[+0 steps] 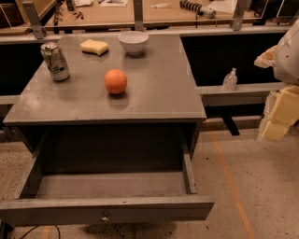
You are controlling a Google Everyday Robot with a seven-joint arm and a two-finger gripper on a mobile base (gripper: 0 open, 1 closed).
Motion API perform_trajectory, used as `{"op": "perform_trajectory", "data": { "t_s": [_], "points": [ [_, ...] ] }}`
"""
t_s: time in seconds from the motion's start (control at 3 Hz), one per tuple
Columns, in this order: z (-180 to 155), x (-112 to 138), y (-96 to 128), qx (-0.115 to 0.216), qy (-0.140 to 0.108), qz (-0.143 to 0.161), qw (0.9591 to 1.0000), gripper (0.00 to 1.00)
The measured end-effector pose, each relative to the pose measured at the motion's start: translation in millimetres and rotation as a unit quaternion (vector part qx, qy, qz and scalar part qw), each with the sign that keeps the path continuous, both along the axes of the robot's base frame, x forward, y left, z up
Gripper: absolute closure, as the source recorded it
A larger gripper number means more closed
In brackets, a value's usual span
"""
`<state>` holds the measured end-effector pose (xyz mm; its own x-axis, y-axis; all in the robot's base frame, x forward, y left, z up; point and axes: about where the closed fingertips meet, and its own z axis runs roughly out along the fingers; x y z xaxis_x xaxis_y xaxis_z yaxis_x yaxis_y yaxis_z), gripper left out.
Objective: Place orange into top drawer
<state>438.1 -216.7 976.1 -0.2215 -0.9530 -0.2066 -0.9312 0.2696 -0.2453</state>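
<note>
The orange [115, 81] sits on the grey cabinet top [154, 93], near its middle. The top drawer [107, 209] is pulled wide open below the cabinet top, towards me, and its inside shows nothing in it. A small metal knob [105, 217] is at the centre of its front panel. My gripper [276, 116] hangs at the right edge of the view, off the cabinet's right side, well away from the orange and holding nothing that I can see.
On the cabinet top stand a dented drinks can [55, 61] at the left, a yellow sponge [94, 46] and a white bowl [133, 42] at the back. A small clear bottle [230, 80] stands on a ledge to the right. A wooden workbench [154, 14] runs behind.
</note>
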Motion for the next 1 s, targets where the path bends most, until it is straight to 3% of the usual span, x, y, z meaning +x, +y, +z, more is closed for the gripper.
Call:
{"op": "perform_trajectory", "data": {
  "t_s": [0.67,1.0],
  "points": [
    [2,3,7,0.017,-0.011,0.014,0.9997,0.00],
    [-6,33,62,0.104,-0.034,0.079,0.9908,0.00]
  ]
}}
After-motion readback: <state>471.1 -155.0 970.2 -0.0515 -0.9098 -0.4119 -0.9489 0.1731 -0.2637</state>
